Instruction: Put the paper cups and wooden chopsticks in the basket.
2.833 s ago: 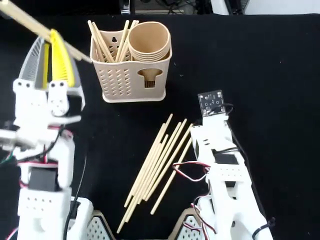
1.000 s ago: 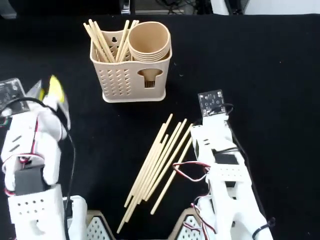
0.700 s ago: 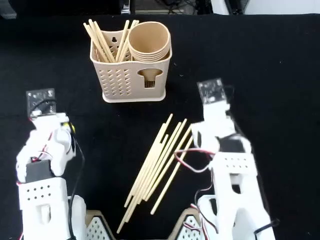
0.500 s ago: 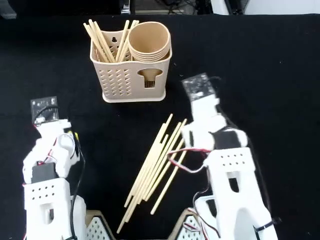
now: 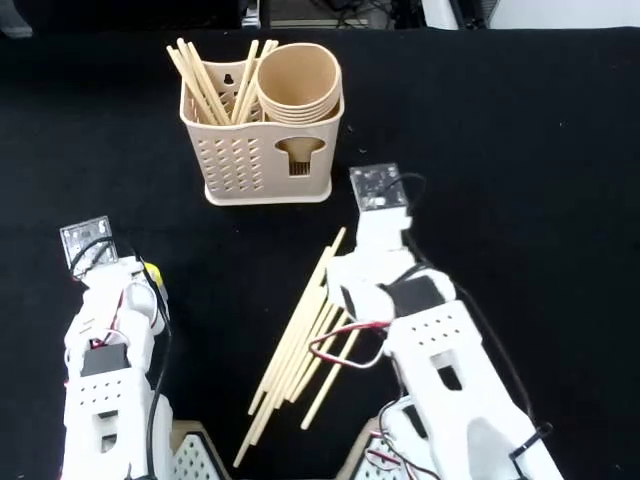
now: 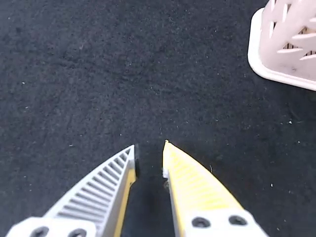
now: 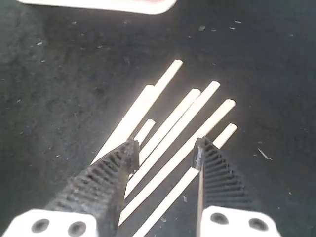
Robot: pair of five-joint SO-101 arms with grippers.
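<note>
A cream slotted basket (image 5: 262, 160) stands at the back of the black table. It holds stacked paper cups (image 5: 298, 80) on one side and several wooden chopsticks (image 5: 205, 80) on the other. More loose chopsticks (image 5: 295, 350) lie in a slanted bundle at the table's middle front. My right gripper (image 7: 165, 143) is open just above the far ends of that bundle (image 7: 173, 118), its black fingers straddling several sticks. My left gripper (image 6: 149, 145) hangs low over bare cloth at the front left, its fingers a narrow gap apart and holding nothing.
The right arm (image 5: 400, 300) covers the upper right of the loose bundle. The left arm (image 5: 110, 320) is folded back at the front left. A corner of the basket (image 6: 291, 44) lies ahead of the left gripper, and the basket's base edge (image 7: 98, 4) lies beyond the right gripper.
The left arm let go of a chopstick at the basket, then drew back and folded down at the front left. The right arm swung forward and left over the loose chopsticks.
</note>
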